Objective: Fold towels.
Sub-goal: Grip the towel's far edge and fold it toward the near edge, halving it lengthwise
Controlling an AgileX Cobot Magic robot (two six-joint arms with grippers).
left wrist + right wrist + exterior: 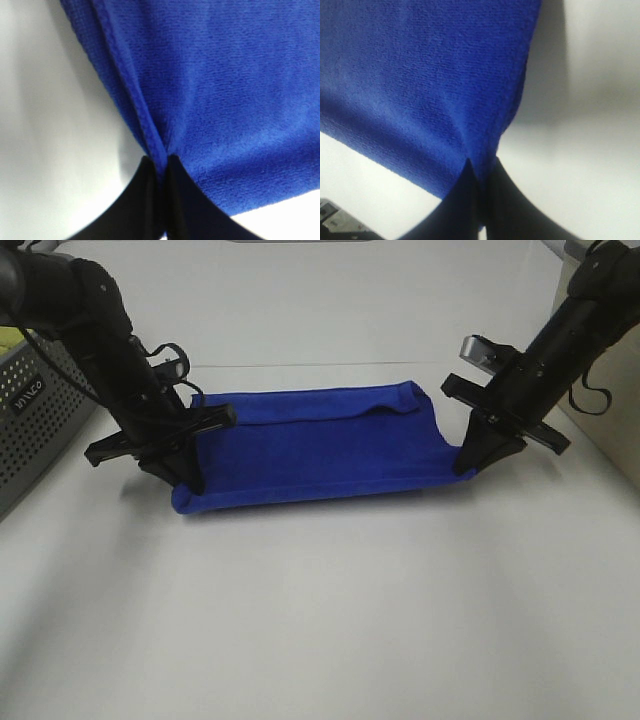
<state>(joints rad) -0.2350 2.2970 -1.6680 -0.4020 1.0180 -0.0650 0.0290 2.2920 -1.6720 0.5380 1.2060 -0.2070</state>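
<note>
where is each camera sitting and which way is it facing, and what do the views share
Exterior high: mounted high off the arms, looking down on the table and blue towel; both arms, left gripper and right gripper show.
Left wrist: on the left arm, looking along its shut fingers at the towel edge they pinch.
Right wrist: on the right arm, looking along its fingers at the other pinched end.
Shared: all three see the towel.

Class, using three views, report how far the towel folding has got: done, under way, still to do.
Done: the left gripper and right gripper are each shut on an end of the blue towel. Under way: it is stretched between them, far edge apparently on the table. Left: laying the held edge over; no finished fold shows.
</note>
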